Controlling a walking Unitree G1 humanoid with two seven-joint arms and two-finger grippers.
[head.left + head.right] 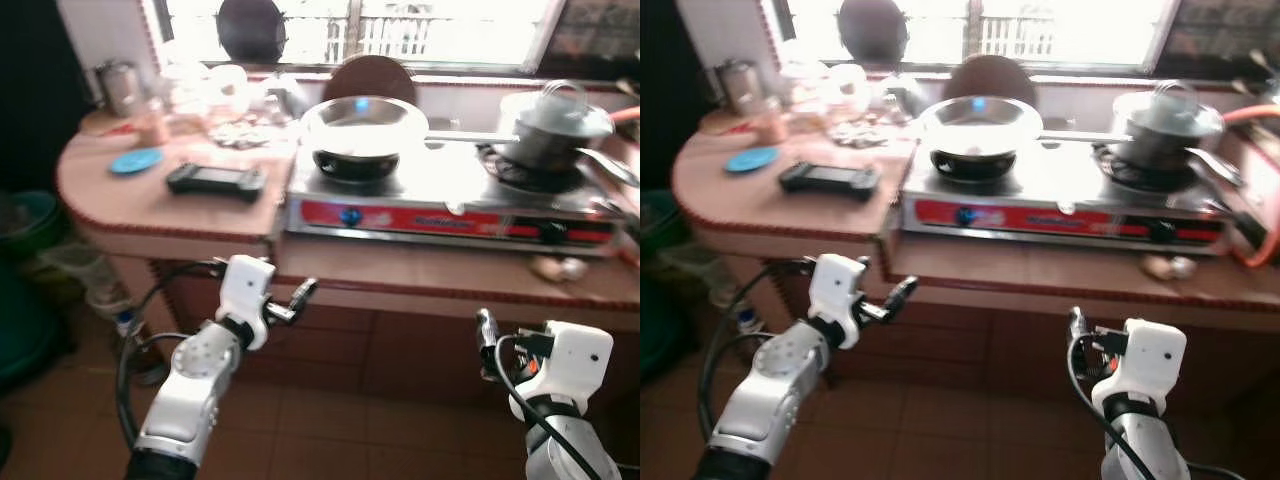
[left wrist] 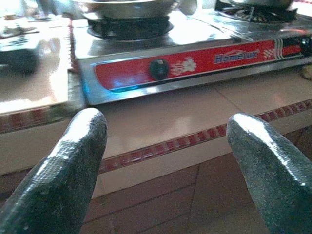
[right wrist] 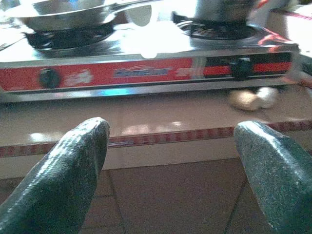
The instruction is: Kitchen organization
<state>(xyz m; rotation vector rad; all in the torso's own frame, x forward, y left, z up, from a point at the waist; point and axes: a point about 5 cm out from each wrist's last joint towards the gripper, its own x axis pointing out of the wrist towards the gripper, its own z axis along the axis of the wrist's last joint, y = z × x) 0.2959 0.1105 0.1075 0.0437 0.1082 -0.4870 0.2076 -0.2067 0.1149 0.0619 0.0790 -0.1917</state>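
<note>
Both hands, left hand point(image 1: 300, 296) and right hand point(image 3: 170, 161), are apart and hold nothing. Next, reach up to the pan point(image 1: 364, 127) on the stove point(image 1: 450, 215).

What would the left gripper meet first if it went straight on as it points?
Probably the red front of the steel gas stove, above the red-trimmed front edge of the tan tiled counter. The open left gripper aims there, though depth is unclear.
</note>
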